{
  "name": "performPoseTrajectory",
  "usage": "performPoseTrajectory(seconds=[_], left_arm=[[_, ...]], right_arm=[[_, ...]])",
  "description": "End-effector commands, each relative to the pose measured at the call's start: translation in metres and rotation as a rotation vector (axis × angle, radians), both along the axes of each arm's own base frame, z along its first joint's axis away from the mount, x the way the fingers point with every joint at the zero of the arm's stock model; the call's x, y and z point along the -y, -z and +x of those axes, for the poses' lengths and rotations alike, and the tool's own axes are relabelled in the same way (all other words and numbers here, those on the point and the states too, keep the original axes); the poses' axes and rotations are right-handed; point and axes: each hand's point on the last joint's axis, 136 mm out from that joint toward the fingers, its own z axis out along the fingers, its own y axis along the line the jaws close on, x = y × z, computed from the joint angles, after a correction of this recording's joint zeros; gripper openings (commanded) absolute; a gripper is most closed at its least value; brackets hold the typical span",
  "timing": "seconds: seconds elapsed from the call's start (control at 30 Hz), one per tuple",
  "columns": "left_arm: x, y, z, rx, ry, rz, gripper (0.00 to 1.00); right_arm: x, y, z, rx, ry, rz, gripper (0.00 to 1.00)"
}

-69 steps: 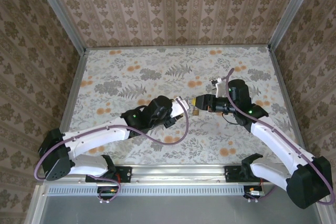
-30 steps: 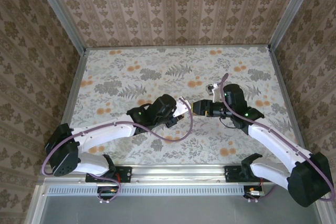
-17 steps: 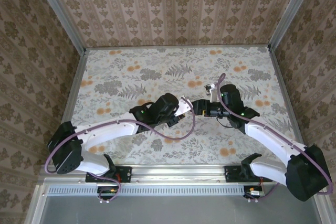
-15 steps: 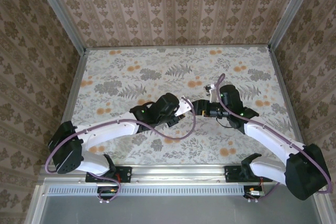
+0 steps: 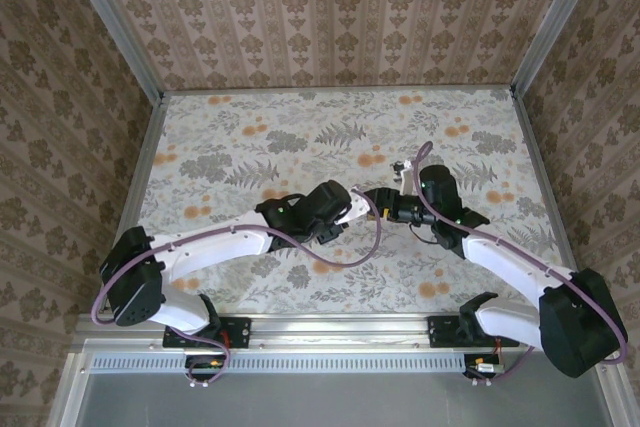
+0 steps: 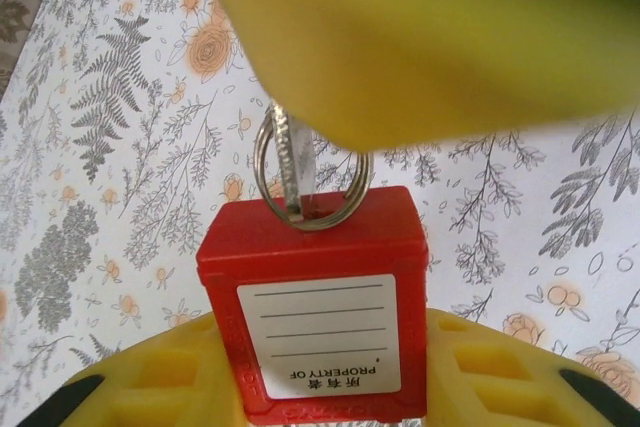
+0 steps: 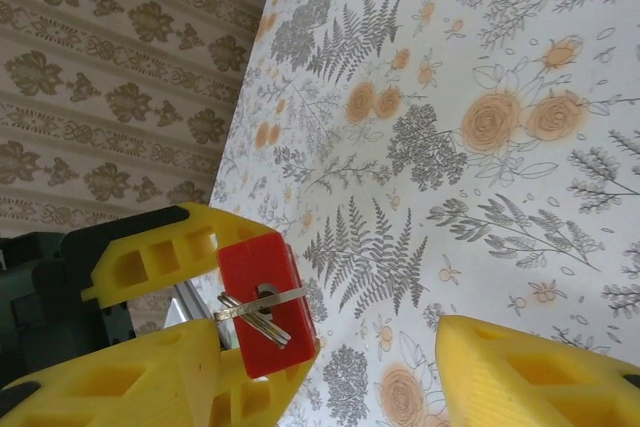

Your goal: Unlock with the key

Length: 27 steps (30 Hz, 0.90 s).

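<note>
Now nearer right claw (image 5: 379, 204), left claw (image 5: 354, 210) pinching padlock (image 6: 312, 247)

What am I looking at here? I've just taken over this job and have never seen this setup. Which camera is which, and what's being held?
These are two robot arms bolted at the near edge of a flower-patterned table: the left arm and the right arm. One picture looks down from above and behind them. The other two come from a camera on each wrist.

The left gripper is shut on the padlock. In its wrist view, yellow fingers pinch a red padlock body with a white label. A metal ring and a thin silvery blade stick out at the top.

The right gripper is open, right beside the key. The blurred yellow shape at the top of the left wrist view is probably one of its fingers.
</note>
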Motion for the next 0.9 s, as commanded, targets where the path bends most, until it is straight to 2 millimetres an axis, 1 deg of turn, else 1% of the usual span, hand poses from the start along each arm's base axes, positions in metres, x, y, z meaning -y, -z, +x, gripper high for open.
performPoseTrajectory(seconds=[0.0, 0.1, 0.17, 0.23, 0.33, 0.4, 0.5, 0.57, 0.67, 0.77, 0.87], left_arm=[[-0.002, -0.004, 0.005, 0.058, 0.005, 0.104, 0.14], [-0.004, -0.002, 0.005, 0.061, 0.01, 0.134, 0.13], [-0.004, -0.001, 0.002, 0.045, 0.024, 0.137, 0.14], [-0.002, 0.004, -0.003, 0.011, 0.045, 0.148, 0.14], [-0.002, 0.01, -0.01, -0.051, 0.072, 0.185, 0.13], [0.0, 0.013, -0.017, -0.093, 0.095, 0.2, 0.13], [0.002, 0.016, -0.025, -0.139, 0.125, 0.218, 0.13], [0.003, 0.017, -0.027, -0.157, 0.138, 0.226, 0.13], [0.006, 0.016, -0.029, -0.175, 0.156, 0.231, 0.13], [0.012, 0.012, -0.033, -0.202, 0.179, 0.207, 0.13], [0.016, 0.012, -0.034, -0.225, 0.193, 0.21, 0.13]], right_arm=[[0.006, -0.006, 0.001, 0.019, 0.022, 0.021, 0.61], [0.014, 0.007, -0.006, -0.016, 0.023, -0.024, 0.61], [0.025, 0.015, -0.008, -0.031, 0.045, -0.037, 0.61], [0.034, 0.015, -0.008, -0.032, 0.074, -0.024, 0.61], [0.041, 0.01, -0.008, -0.017, 0.085, 0.031, 0.64], [0.038, 0.008, -0.011, -0.008, 0.057, 0.074, 0.67], [0.021, 0.004, -0.023, -0.022, -0.078, 0.153, 0.7], [0.015, 0.006, -0.028, -0.034, -0.126, 0.187, 0.71], [0.012, 0.011, -0.033, -0.043, -0.151, 0.195, 0.72], [0.002, 0.008, -0.04, -0.032, -0.203, 0.197, 0.72], [-0.008, 0.013, -0.046, -0.044, -0.235, 0.172, 0.71]])
